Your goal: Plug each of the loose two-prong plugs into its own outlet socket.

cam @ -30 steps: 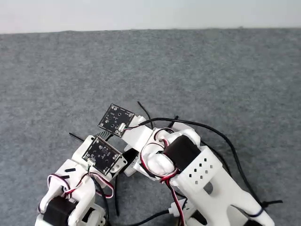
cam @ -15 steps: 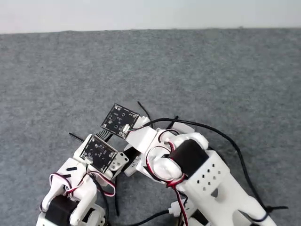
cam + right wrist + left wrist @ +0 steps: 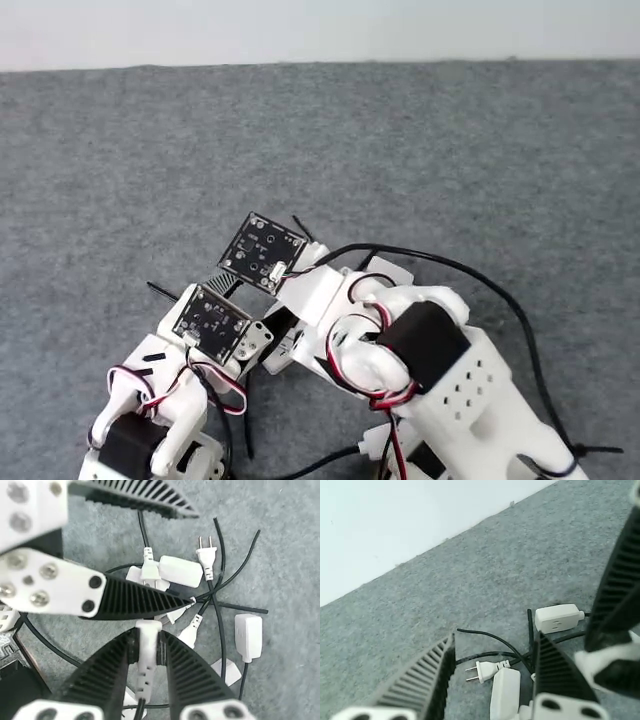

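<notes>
Now | right jaws clenched on white plug (image 3: pixel 148 647) | left jaws released, loose plug (image 3: pixel 488 669) lying beyond them

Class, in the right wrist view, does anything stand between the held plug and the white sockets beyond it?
Yes: one black finger of the left gripper lies across, between the plug and the nearest socket; black cables cross there.

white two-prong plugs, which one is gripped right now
The white plastic plug clamped in the right gripper; the other white plug, with bare prongs showing, lies loose on the grey carpet.
</notes>
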Motion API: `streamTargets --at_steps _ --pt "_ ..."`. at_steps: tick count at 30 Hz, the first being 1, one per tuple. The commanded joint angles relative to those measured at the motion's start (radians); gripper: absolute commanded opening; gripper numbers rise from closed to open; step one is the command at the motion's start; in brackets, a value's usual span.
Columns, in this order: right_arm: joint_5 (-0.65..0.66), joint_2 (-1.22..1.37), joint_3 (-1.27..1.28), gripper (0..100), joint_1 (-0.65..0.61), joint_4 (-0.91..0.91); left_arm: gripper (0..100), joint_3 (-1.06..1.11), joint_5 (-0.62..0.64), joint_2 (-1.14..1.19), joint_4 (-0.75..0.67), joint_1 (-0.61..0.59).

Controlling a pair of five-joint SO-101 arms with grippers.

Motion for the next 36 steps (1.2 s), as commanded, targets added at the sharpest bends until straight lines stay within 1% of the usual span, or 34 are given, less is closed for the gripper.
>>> streamTargets --at_steps 1,14,21,23,25,29,33,36 --pt "-0.008 -0.033 -0.066 0.8 -0.002 0.004 25 0.002 -0.014 0.021 -0.012 0.011" --pt "-0.009 -0.031 -0.046 0.8 -0.002 0.001 25 0.002 -0.014 0.020 -0.011 0.011" --pt "-0.009 -0.031 -0.017 0.8 -0.002 -0.005 25 0.002 -0.015 0.018 -0.017 -0.011" --pt "-0.009 -0.028 -0.017 0.8 -0.002 -0.005 25 0.002 -0.009 0.017 -0.052 -0.080" --pt "-0.011 0.001 -0.017 0.8 -0.001 -0.005 25 0.013 0.002 0.023 -0.107 -0.176" --pt "-0.012 0.114 -0.018 0.8 0.031 -0.018 25 0.051 0.132 0.023 -0.221 -0.333" --pt "-0.032 0.219 -0.017 0.8 0.058 -0.059 25 0.056 0.276 0.023 -0.275 -0.508" --pt "-0.028 0.289 -0.015 0.8 0.050 -0.085 25 0.058 0.348 0.023 -0.301 -0.609"
